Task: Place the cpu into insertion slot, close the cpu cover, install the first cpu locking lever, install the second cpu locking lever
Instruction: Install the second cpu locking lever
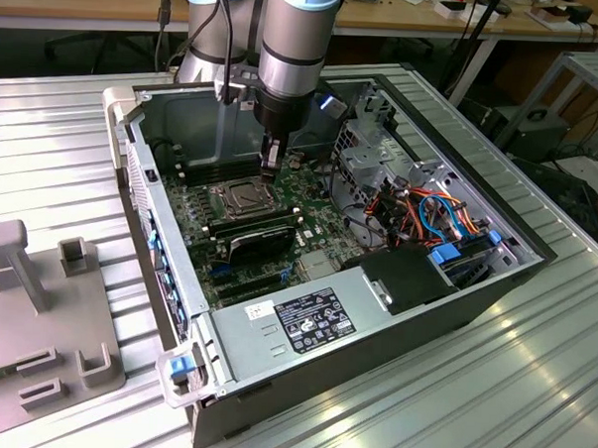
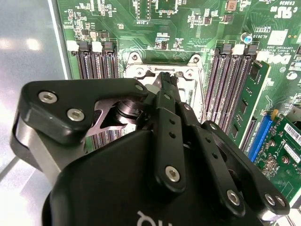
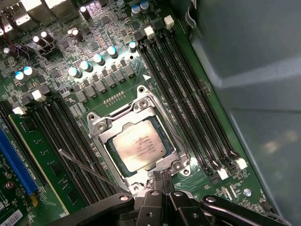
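Black finger linkages of the gripper [image 2: 164,80] crowd the second wrist view, narrowing to tips that meet at the socket's edge. The fingers look closed together; whether anything thin is pinched between them I cannot tell. Tips held together like this suit nudging or hooking a slim wire rather than carrying a chip.

That fits the work as it stands. The cpu [image 3: 140,143] lies flat in the insertion slot [image 3: 109,147], and the cpu cover [image 3: 117,120] is folded down around it, framing its metal top. One locking lever [image 3: 91,170], a thin rod, angles away over the memory slots [image 3: 70,141], apparently unlatched.

In the exterior view the arm hangs upright over the motherboard [image 1: 195,229], just left of centre of the frame, inside the open computer case [image 1: 134,147].
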